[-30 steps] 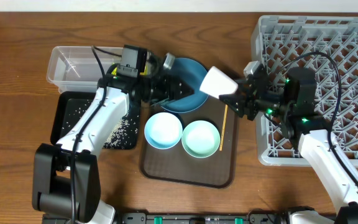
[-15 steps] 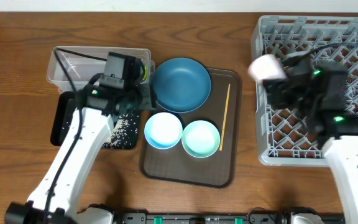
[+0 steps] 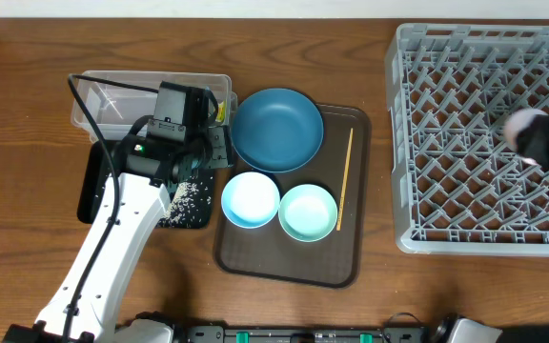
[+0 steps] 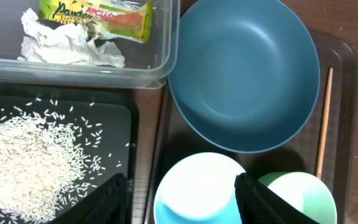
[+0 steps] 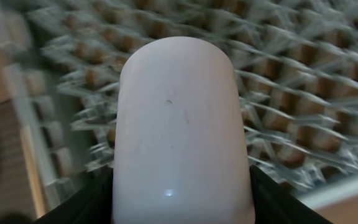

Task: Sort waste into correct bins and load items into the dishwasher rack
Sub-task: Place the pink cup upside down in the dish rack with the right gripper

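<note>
Right arm has swung far to the right since half a second ago, carrying the cup (image 3: pixel 525 129) from the rack's (image 3: pixel 465 114) upper left corner to its right side, at the edge of the overhead view. Motion blurs both there. Left arm has barely shifted. The plate (image 3: pixel 277 129), both bowls and the chopsticks (image 3: pixel 344 191) lie as before.

The cup is small, smooth and pinkish white, with a rounded end facing the right wrist camera. It fills the middle of that view, with the grey lattice blurred behind it. The right gripper (image 5: pixel 180 199) is clamped on the cup, its dark fingers (image 5: pixel 86 202) pressed to either side. Whether the cup touches the rack cannot be told.

The left gripper (image 4: pixel 180 186) hangs with its fingers spread apart and holds nothing. It is near the seam between the black tray (image 4: pixel 123 112) and the brown tray (image 4: pixel 347 56).

The dark blue plate sits at the back of the brown tray. The light blue bowl and the mint bowl (image 4: pixel 297 193) stand side by side in front of it. The chopsticks lie along the tray's right side.

A crumpled tissue (image 4: pixel 67 46) and a yellow-green wrapper (image 4: pixel 98 15) lie in the clear tub (image 4: pixel 166 56). White rice (image 4: pixel 23 168) is heaped on the black tray, with loose grains scattered around it
</note>
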Motion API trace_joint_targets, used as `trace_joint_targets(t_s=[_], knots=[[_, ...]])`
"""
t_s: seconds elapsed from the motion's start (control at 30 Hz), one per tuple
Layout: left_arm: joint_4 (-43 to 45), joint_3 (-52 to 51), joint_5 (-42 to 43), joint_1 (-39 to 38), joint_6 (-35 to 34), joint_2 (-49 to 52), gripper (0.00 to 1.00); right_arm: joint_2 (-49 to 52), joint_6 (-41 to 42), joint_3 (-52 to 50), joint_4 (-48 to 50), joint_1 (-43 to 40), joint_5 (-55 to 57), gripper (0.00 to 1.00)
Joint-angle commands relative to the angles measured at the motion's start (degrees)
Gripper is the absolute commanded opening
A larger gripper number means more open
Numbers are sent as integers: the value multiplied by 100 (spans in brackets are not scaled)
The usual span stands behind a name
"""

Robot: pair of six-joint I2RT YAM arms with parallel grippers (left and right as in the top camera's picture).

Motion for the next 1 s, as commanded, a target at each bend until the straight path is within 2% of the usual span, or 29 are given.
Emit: trace_joint_targets(t_s=[0.0,0.4,0.73,0.77,0.83,0.87,0.97], knots=[[-24,57,-116,15,96,-33,58,411,175,365,-81,-446,396,1],[-24,57,-116,13,96,-31,58,1158,299,433,7,-1416,828,1],[-24,57,-116,15,96,-31,58,1749,369,428,-184,-1589,811,1],[-26,57,-116,15,96,-31,58,1812,369,428,-181,-1589,813,4],[-26,57,-116,15,96,-31,58,1912,369,428,-155,-1589,804,19],[-26,57,-116,13,96,-31,58,1945,372,428,-136,-1589,776,35],[-26,57,-116,13,96,-31,58,1950,365,435,0,-1589,516,65]])
